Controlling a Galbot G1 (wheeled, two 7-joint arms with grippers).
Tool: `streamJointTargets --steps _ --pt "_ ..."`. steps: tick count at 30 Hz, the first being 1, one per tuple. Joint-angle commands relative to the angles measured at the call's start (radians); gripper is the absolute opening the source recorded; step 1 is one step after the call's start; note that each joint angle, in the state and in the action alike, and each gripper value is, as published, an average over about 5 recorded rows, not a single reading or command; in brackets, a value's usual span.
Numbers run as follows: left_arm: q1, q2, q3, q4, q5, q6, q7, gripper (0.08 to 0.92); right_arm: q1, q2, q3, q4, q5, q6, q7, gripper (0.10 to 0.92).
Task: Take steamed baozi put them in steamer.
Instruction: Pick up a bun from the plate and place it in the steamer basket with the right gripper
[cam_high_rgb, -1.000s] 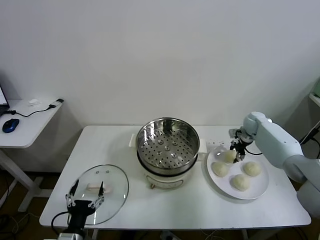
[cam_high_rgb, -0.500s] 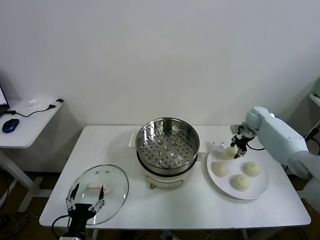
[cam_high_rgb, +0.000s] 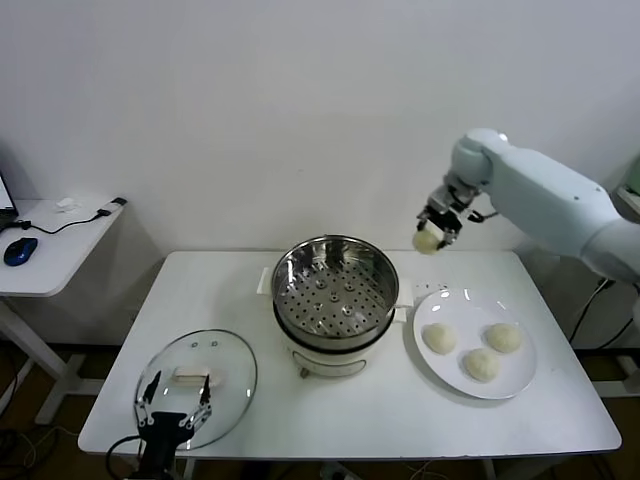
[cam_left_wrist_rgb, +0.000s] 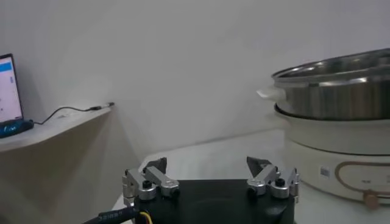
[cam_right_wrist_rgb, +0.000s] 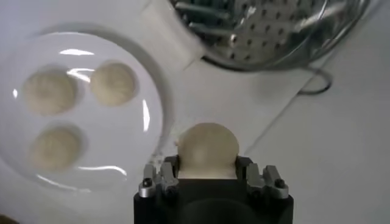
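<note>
Head view: right claw (cam_high_rgb: 429, 238) grips a smooth, cream-white round baozi (cam_high_rgb: 426, 241).

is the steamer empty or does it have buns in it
Empty: the steamer shows only its bare perforated tray.

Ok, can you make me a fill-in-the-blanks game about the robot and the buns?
1. The right gripper holds one ____ up in the air.
2. The number of buns lying on the white plate is ____.
3. The perforated tray inside the steamer has ____ buns on it.
4. The left gripper hangs open over the glass ____, which lies on the table.

Missing words: bun; three; no; lid
</note>
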Motion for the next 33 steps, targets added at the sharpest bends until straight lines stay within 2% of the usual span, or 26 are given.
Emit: streamJointTargets --steps 1,7,15,25,33 --pt "0.008 0.001 -0.005 -0.015 -0.005 -0.003 0.000 0.823 0.061 0.102 -0.038 0.213 -0.195 0.197 0.064 0.599" --pt "0.016 0.006 -0.011 -0.034 -0.010 0.000 0.001 0.823 -0.108 0.179 0.043 0.145 -0.412 0.274 0.114 0.602" --pt "0.017 0.005 -0.011 -0.042 -0.009 0.004 0.001 0.823 -0.244 0.267 0.113 -0.005 -0.528 0.312 0.152 0.598" --pt "0.014 0.005 -0.011 -0.035 -0.008 0.004 0.002 0.823 -0.290 0.306 0.133 -0.112 -0.542 0.313 0.158 0.602" --pt "0.001 0.007 -0.010 -0.032 -0.004 0.008 0.003 0.823 -0.293 0.316 0.139 -0.133 -0.530 0.305 0.159 0.614"
